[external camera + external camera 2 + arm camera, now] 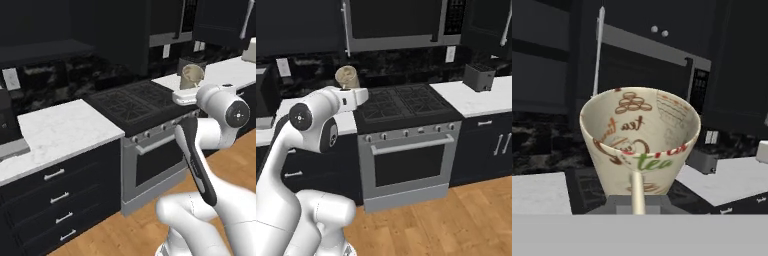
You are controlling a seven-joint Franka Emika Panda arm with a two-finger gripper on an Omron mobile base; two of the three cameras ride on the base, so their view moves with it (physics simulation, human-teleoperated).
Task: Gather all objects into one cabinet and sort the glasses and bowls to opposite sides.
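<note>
The jaws are closed narrow on the handle of the beige cup (640, 145), both fingers outside the cup; the gripper (637, 200) carries the cup clear of any surface. The cup rides upright with its mouth open to the hand camera, printed lettering visible inside and out. In the right base view the cup (347, 76) sits just above the white wrist, in front of the dark backsplash and to the left of the stove (401, 102); in the left base view it (192, 76) stands above the wrist near the stove's far edge. The step in hand appears to be carrying the glass toward the wall cabinet, so the grip should be kept firm and the cup kept level, since a pinch on a thin handle can let the cup swing or slip if the wrist rolls. The approach should run high enough to clear the toaster (479, 76) and the microwave (401, 22), and the cabinet shelf should be entered from the front, with the glass set to one end, leaving the other end for the bowls. The forearm is folded back over the base, elbow high, wrist roughly horizontal and pointing toward the rear wall.
</note>
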